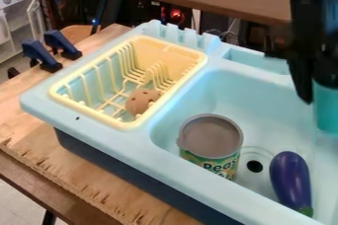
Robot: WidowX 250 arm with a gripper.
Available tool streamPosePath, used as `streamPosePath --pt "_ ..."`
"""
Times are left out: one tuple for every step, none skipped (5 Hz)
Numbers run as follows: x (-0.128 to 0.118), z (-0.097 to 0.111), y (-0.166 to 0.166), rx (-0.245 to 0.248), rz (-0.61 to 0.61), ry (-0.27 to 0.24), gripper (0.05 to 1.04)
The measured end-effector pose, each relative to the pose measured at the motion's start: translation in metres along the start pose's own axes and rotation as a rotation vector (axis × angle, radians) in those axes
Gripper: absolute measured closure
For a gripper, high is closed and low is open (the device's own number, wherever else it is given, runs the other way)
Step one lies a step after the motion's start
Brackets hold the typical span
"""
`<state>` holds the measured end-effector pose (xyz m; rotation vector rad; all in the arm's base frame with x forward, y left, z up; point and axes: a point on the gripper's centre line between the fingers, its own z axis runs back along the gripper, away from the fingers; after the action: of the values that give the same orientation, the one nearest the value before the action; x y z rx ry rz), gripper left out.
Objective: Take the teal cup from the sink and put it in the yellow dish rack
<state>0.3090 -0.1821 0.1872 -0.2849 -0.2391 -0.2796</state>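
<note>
The gripper is hanging over the sink, apart from the can and eggplant — I cannot tell whether its jaws are opening or closing.

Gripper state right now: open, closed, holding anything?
Gripper: can't tell whether it's open or closed, or holding anything; at upper right, over the sink.

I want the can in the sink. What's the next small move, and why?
I'd probably check whether the gripper is holding anything before shifting toward the can: I can't tell that with it at the picture's right edge, and it must be free to take the can. The can stands upright in the sink, away from the gripper.
</note>
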Motion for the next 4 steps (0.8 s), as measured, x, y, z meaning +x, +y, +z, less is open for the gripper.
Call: streamPosePath --pt "-0.005 0.028 0.029 0.098 0.076 -0.030 0.942" --pt "0.002 0.053 0.069 0.163 0.161 -0.114 0.942" --pt "0.004 0.067 0.096 0.246 0.215 -0.138 0.942" --pt "0.007 0.075 0.122 0.247 0.285 -0.175 0.942"
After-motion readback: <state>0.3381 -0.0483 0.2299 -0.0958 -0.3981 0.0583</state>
